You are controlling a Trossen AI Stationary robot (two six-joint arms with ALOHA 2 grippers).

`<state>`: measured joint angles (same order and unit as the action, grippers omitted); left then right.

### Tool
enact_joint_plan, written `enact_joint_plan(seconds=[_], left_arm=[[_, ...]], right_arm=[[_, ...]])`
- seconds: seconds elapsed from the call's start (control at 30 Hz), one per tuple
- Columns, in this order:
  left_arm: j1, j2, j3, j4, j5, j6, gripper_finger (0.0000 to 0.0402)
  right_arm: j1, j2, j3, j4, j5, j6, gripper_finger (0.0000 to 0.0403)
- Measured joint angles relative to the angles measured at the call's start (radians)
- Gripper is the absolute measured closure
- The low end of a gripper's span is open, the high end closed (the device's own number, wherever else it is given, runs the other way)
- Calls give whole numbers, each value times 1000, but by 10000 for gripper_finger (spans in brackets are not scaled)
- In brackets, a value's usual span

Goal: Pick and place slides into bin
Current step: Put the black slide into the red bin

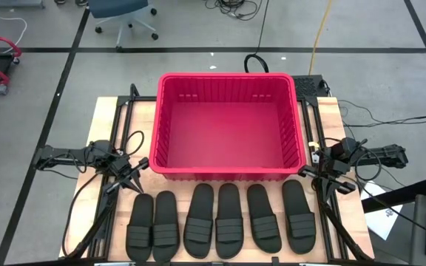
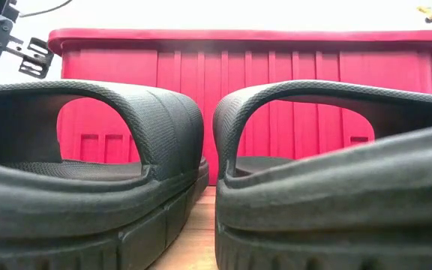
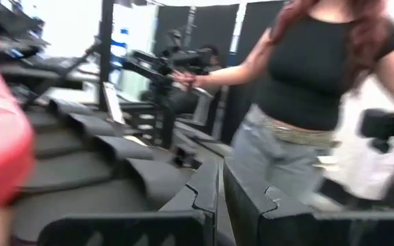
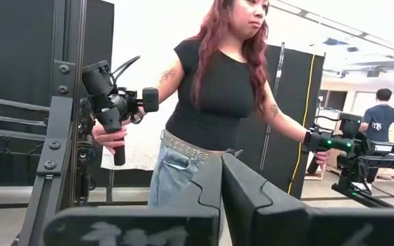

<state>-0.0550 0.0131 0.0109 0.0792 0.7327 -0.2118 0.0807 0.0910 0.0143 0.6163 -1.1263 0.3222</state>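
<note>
No readable writing or labels on anything. Bench (image 1: 109, 111) carries the bin (image 1: 228, 174), which sits between the two tools and holds nothing. Six slides (image 1: 228, 222) lie in a row just beside the bin's near wall, straps away from it, all outside it; the row runs from just beside the left tool (image 1: 134, 182) across to just beside the right tool (image 1: 330, 182). Left tool: fingers (image 3: 183, 205) pressed together, gripping nothing. Right tool: fingers (image 4: 197, 198) likewise together, nothing held. Person (image 4: 214, 96) beyond the bench holds two handles.
</note>
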Motion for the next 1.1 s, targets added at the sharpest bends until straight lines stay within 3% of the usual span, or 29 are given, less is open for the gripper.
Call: enact_joint_plan(seconds=[0.17, 0.47, 0.6, 0.8, 1.1], left_arm=[[0, 0, 0, 1, -69, -10, 376], [-1, 0, 67, -11, -21, -87, 376], [-1, 0, 209, -231, -12, -99, 376], [-1, 52, 451, -598, -109, -48, 376], [-1, 352, 734, -800, -123, -28, 376]], right_arm=[[0, 0, 0, 0, 3, 9, 403], [0, 0, 0, 0, 4, 28, 403], [0, 0, 0, 0, 4, 76, 403], [0, 0, 0, 1, 4, 81, 403], [0, 0, 0, 23, 1, 156, 403]])
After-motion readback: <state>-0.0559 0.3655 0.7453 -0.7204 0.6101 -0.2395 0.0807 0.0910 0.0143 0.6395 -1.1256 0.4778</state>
